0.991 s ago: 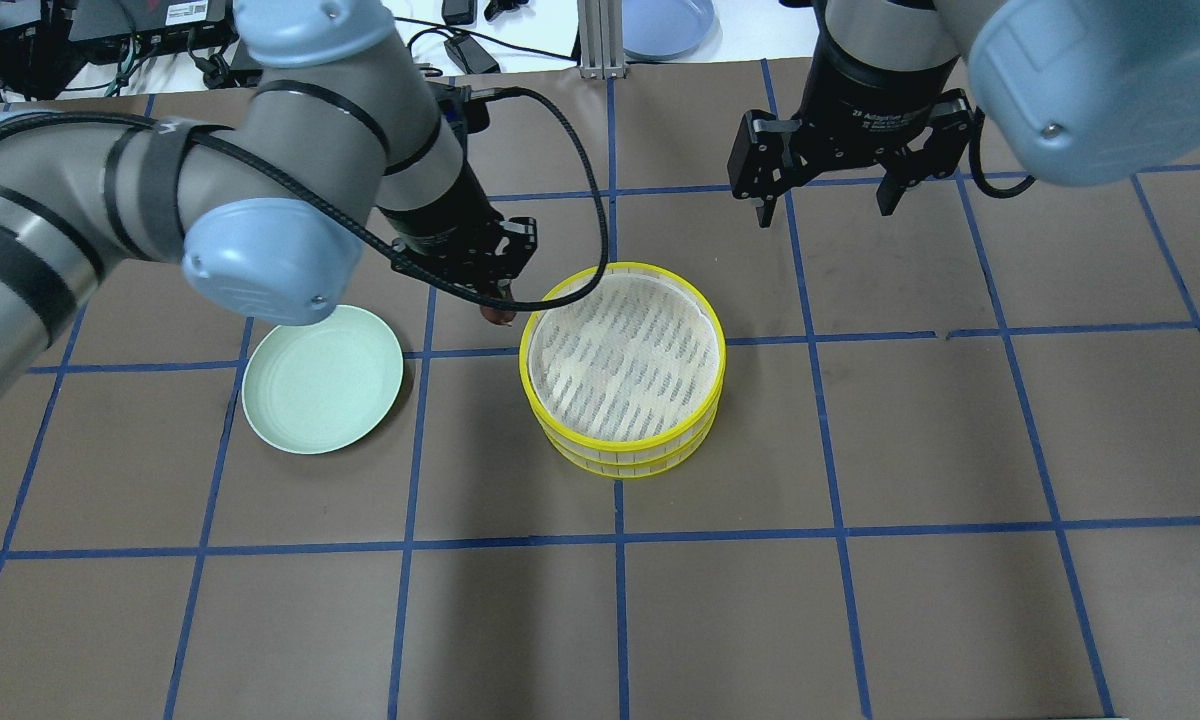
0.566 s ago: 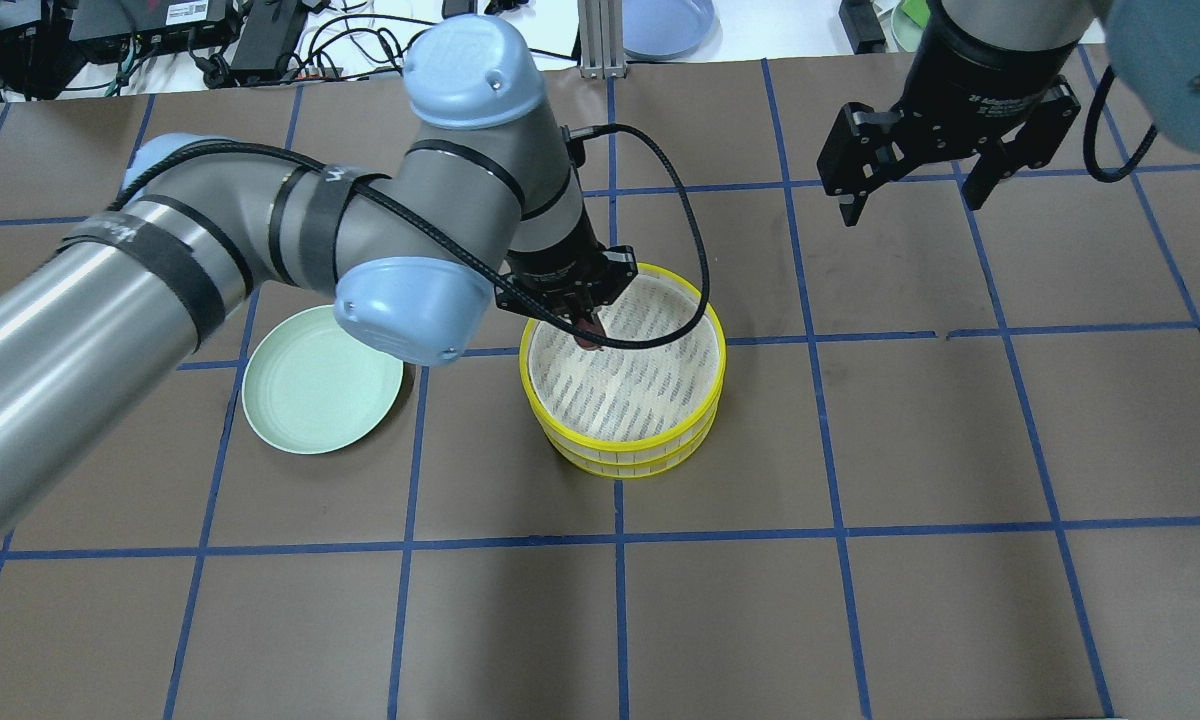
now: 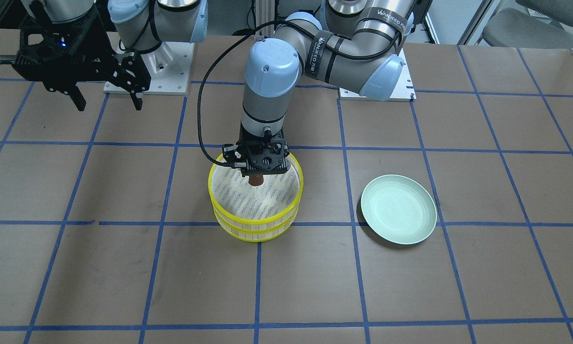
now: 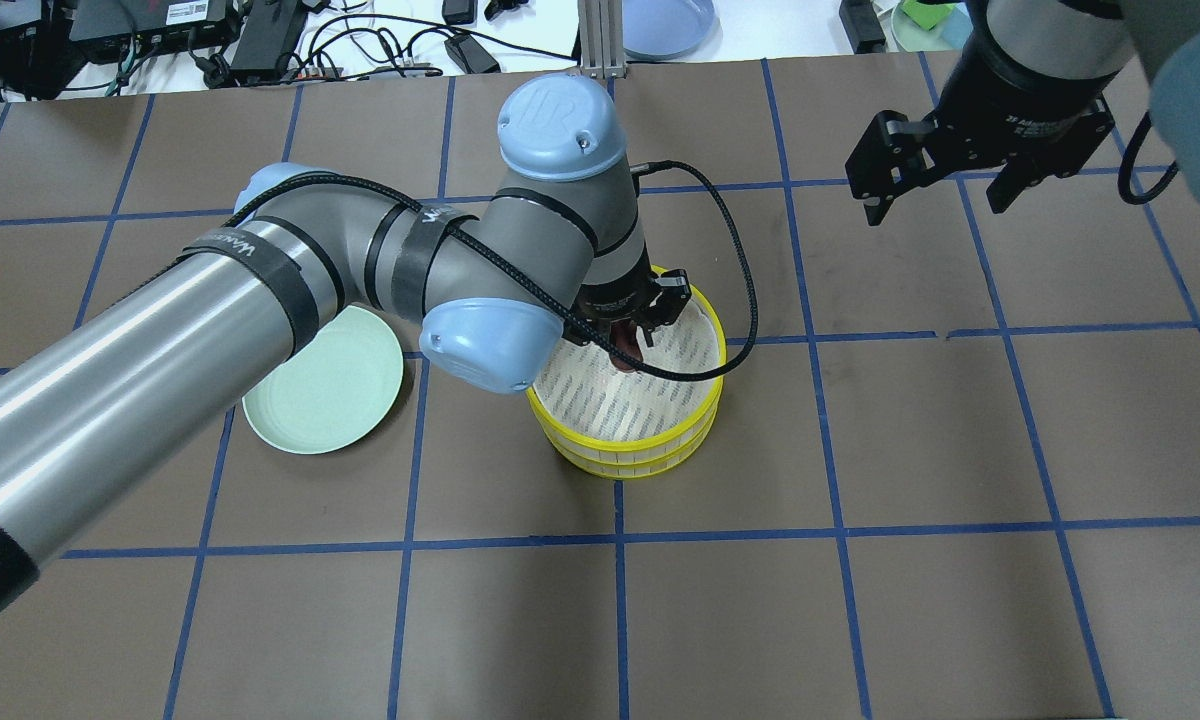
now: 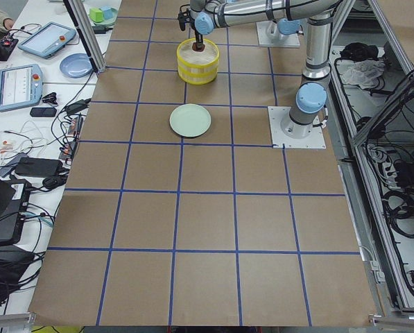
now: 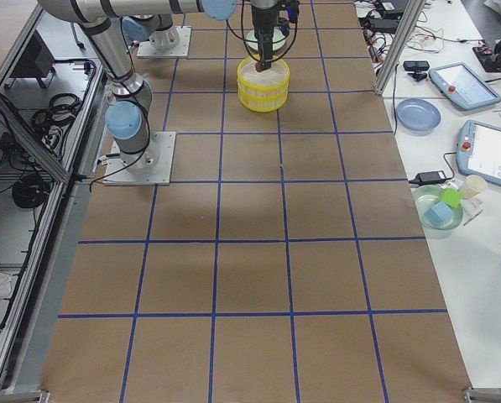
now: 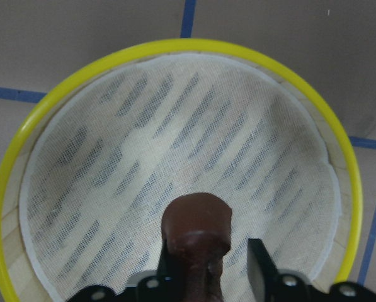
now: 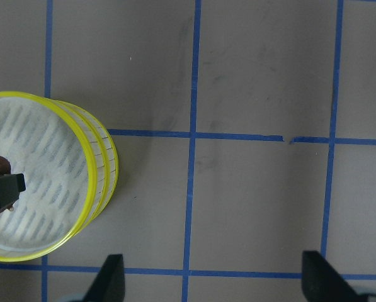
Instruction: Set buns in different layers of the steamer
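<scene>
Two steamer layers are stacked at the table's middle, the upper one (image 4: 620, 437) on the lower one (image 4: 625, 470). Both have yellow rims, and the upper one's woven floor (image 7: 175, 126) is bare. My left gripper (image 4: 626, 348) is opening to let go of the dark reddish-brown bun (image 7: 196, 228) just above the upper layer's floor, inside the rim on its far side (image 3: 255, 180). My right gripper (image 4: 935, 205) is open and empty, raised to the right of the steamer and further back. The cream-white bun is not in view.
A pale green plate (image 4: 322, 385) lies empty to the left of the steamer, under my left arm's forearm. Blue tape lines grid the brown table. Cables, tablets and a blue dish (image 4: 665, 25) lie beyond the far edge.
My left gripper has carried the brown bun from beside the steamer's left rim to over the upper layer's floor. My right gripper has moved right, still open.
</scene>
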`<state>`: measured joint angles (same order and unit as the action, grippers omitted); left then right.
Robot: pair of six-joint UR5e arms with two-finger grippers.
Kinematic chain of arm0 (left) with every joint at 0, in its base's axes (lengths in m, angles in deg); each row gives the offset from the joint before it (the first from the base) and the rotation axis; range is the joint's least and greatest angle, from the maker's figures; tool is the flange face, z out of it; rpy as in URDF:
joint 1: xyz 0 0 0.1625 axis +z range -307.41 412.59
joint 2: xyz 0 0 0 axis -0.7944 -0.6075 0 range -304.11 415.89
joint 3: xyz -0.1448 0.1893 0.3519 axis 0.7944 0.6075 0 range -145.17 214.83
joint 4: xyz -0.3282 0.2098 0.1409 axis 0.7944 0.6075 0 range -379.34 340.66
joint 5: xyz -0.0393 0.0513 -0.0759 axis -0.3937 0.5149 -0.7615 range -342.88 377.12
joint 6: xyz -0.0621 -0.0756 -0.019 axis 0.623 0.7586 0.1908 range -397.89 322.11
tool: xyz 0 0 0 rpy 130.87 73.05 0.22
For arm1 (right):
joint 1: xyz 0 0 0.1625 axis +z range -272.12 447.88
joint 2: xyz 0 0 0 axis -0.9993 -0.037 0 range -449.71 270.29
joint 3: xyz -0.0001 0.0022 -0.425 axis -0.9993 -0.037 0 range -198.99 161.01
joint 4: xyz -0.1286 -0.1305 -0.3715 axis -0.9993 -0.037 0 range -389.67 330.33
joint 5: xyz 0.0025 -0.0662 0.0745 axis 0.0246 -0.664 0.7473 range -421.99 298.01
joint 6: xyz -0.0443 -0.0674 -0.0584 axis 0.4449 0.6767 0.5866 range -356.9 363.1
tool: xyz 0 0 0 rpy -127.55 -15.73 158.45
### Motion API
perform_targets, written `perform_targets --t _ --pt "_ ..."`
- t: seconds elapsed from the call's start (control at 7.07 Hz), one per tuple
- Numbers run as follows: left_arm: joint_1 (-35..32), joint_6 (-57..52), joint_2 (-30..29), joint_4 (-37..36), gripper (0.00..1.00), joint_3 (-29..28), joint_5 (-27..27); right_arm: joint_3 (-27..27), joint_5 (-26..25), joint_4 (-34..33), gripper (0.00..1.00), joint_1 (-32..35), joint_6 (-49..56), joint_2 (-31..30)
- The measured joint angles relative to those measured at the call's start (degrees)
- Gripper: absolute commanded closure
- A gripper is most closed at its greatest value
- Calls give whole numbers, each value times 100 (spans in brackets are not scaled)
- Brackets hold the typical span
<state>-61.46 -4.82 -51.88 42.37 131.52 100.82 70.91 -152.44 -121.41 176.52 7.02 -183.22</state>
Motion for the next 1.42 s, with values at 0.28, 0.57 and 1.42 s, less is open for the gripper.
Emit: perform_targets --t 0.28,0.57,1.42 --pt "-3 -21 -13 3 0 -8 -30 -121 15 9 0 -50 -3 91" --pt "5 -31 13 5 0 -12 -19 -127 34 14 0 13 -98 95" --pt "1563 -2382 911 847 0 -167 43 -116 95 0 0 379 -212 149"
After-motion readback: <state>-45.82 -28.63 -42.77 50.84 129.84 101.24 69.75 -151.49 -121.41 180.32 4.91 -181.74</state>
